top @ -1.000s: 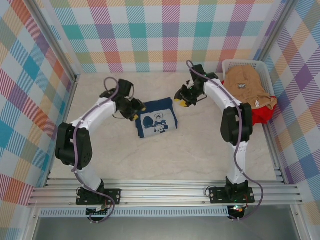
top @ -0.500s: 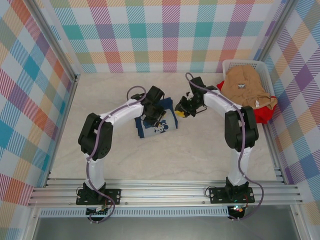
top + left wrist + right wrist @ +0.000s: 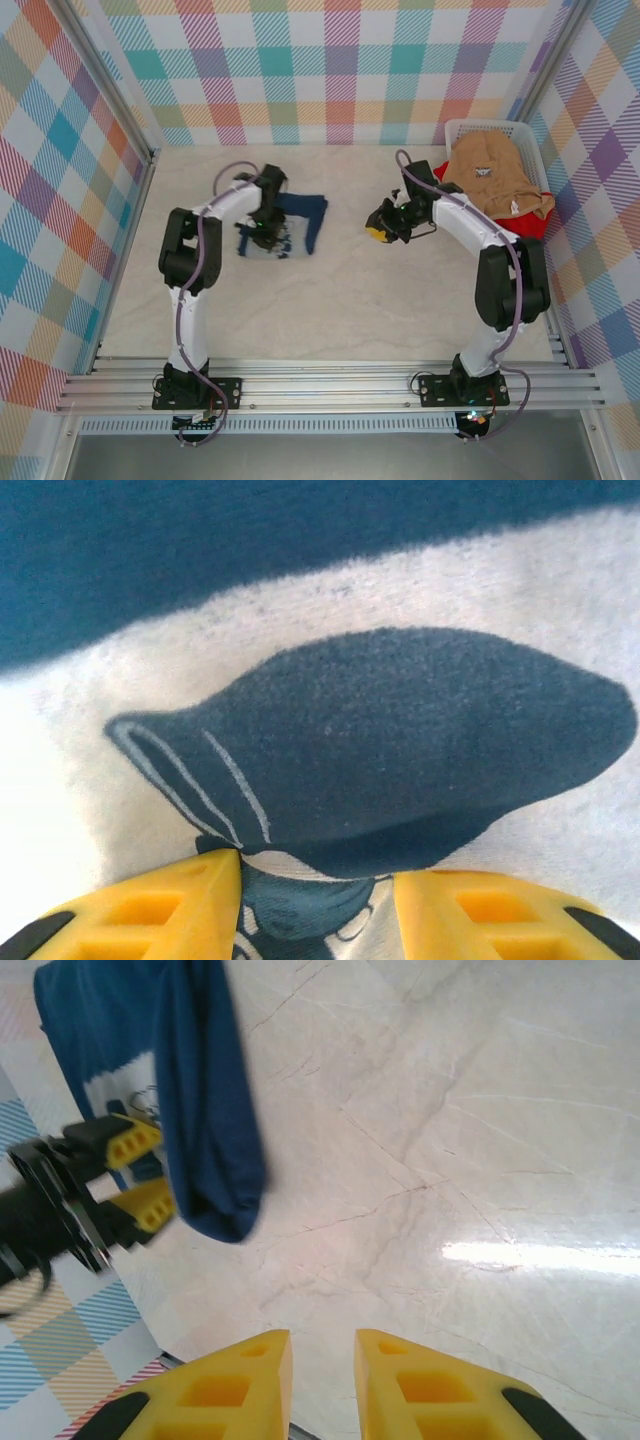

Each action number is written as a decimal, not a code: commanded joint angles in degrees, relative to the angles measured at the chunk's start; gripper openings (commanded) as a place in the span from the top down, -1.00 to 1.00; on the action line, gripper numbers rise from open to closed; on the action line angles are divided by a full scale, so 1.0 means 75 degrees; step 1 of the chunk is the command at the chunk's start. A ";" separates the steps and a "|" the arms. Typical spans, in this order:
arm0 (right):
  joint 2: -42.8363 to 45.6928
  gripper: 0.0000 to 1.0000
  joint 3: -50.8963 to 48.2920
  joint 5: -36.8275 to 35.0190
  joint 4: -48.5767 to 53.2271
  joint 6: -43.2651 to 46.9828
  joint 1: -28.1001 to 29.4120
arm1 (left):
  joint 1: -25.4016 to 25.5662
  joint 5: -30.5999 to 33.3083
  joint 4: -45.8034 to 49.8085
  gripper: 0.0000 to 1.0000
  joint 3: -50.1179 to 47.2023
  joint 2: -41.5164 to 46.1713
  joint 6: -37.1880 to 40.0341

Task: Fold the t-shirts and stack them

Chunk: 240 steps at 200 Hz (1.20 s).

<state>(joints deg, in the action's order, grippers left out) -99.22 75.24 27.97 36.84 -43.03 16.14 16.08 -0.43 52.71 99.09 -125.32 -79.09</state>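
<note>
**Marbled table (image 3: pixel 350 300), plaid walls (image 3: pixel 330 70): navy t-shirt (image 3: pixel 305 215) now lies further left**

A pale, marble-patterned table stands inside walls of pastel plaid, seen from above.

At left of centre lies the navy t-shirt, its white printed graphic facing up. Half a second earlier it was a compact rectangle nearer the middle. Now it sits further left, and a plain navy flap trails off its right side. The left gripper (image 3: pixel 317 865) is down on the printed part, its yellow fingers spread apart. Whether any cloth is nipped between them cannot be told.

Right of centre, the right gripper (image 3: pixel 322 1338) hangs over bare table. Its fingers are close but not touching (a narrow gap, nothing in it). It has drawn back from the shirt; the white basket (image 3: pixel 460 128) is in the far right corner. The tan t-shirt (image 3: pixel 495 175) is heaped in the basket, and the red t-shirt (image 3: pixel 520 228) spills over its near edge.

The left wrist camera adds the close weave: a dark rounded shape with thin white lines on the white print. The right wrist camera looks across the table at the thick navy flap. It also shows the other gripper's two fingers, set apart, at the shirt's printed part.
</note>
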 commanded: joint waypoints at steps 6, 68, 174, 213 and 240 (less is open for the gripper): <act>0.0407 0.52 -0.0267 0.0288 -0.0142 -0.0122 -0.0123 | -0.1232 0.0716 0.1669 0.13 0.1202 -0.0830 0.2234; 0.0976 0.51 -0.1004 0.0289 -0.0392 -0.0339 -0.0264 | -0.3126 0.0337 0.1820 0.18 0.3696 -0.2612 0.3239; 0.1641 0.50 -0.2017 0.0223 -0.0439 -0.0545 -0.0371 | -0.4098 -0.0100 0.1095 0.18 0.5593 -0.3586 0.2623; 0.1466 0.50 -0.1810 0.0280 -0.0434 -0.0504 -0.0371 | -0.3207 0.0519 0.1345 0.00 0.5441 -0.2125 0.3615; 0.1258 0.50 -0.1669 0.0347 -0.0539 -0.0521 -0.0365 | -0.2841 0.0611 0.0713 -0.03 0.4095 -0.1183 0.3834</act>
<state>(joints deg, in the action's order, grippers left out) -88.23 60.60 29.23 33.82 -46.33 13.67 -8.86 2.33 60.58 134.56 -143.50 -53.63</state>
